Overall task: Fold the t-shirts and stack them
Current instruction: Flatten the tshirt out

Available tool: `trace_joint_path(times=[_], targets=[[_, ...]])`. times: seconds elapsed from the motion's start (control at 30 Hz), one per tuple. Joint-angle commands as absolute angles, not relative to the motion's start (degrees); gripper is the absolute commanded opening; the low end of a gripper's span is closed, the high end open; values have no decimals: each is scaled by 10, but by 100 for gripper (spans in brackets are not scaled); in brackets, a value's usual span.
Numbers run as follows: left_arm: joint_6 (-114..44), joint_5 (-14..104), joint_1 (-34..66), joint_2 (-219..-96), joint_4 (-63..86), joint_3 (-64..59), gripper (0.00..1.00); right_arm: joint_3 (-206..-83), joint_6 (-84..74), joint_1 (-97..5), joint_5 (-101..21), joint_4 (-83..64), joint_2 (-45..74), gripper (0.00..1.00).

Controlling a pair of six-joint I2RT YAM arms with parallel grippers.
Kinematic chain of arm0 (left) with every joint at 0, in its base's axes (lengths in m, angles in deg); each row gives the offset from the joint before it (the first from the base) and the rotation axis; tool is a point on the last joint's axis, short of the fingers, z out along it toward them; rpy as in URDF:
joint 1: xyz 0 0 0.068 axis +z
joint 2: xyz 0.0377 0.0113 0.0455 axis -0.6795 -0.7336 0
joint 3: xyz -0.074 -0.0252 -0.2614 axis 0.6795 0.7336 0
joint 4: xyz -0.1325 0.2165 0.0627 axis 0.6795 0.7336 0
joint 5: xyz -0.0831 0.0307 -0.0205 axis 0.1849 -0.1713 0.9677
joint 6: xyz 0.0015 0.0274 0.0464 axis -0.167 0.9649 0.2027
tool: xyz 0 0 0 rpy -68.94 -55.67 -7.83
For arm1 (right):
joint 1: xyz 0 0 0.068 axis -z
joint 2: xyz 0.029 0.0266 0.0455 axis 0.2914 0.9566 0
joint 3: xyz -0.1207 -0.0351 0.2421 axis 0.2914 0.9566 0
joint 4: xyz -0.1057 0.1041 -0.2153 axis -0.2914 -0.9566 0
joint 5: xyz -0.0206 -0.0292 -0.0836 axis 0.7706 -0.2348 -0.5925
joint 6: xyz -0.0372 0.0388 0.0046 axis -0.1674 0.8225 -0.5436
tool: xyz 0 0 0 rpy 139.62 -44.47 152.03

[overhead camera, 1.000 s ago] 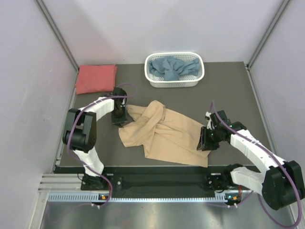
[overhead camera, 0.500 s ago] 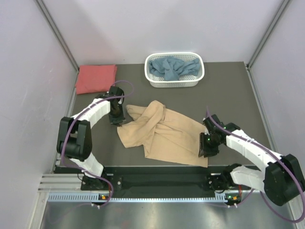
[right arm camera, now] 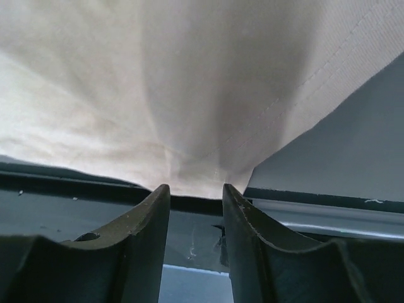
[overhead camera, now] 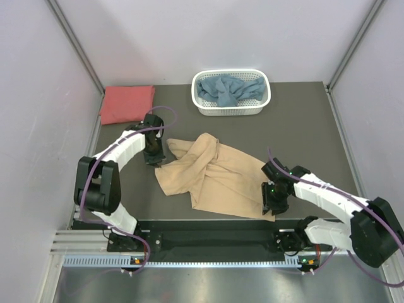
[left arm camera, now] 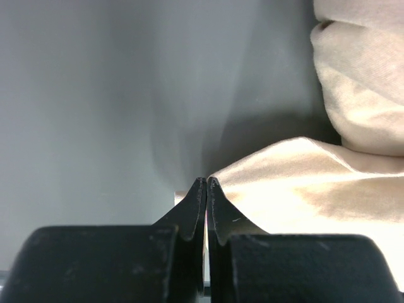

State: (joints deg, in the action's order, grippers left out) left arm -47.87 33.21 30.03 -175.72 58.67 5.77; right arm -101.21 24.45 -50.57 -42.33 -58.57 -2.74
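dark grey table (overhead camera: 303, 126), pale walls on three sides, black rail (overhead camera: 208, 240) along the near edge. white lattice basket (overhead camera: 230, 112) at the back centre w/ the dusty blue t-shirt (overhead camera: 227, 89) bunched inside. coral-red t-shirt (overhead camera: 127, 103) lies folded at the back left corner. tan t-shirt (overhead camera: 214, 177) is spread rumpled mid-table, twisted near its top. my left arm bends out to the left, forearm reaching in to the tan shirt's left edge. my left gripper (left arm camera: 206, 183) is clenched, cloth tented up to its tips. my right arm lies low, reaching left to the shirt's near right corner. my right gripper (right arm camera: 193, 189) has jaws apart, the hem just at the tips.
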Motion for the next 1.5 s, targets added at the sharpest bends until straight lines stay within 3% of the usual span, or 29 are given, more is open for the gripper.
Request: trace_joint_path(times=[0.0,0.37,0.47,0.77,1.2,1.47], targets=[[-486,337,302,-1724,601,51,0,-1014,258,-514,-453,-557,3,40],[-497,352,302,-1688,609,62,0,-1007,262,-539,-492,-516,70,38],[-503,353,302,-1679,609,64,0,-1010,270,-558,-517,-511,96,31],[-524,362,302,-1643,599,88,0,-1040,278,-585,-558,-515,92,0],[-562,333,303,-1530,604,48,0,-1191,221,-478,-535,-470,-35,0],[-581,293,303,-1499,574,-96,0,-1444,123,-361,-506,-520,1,0]])
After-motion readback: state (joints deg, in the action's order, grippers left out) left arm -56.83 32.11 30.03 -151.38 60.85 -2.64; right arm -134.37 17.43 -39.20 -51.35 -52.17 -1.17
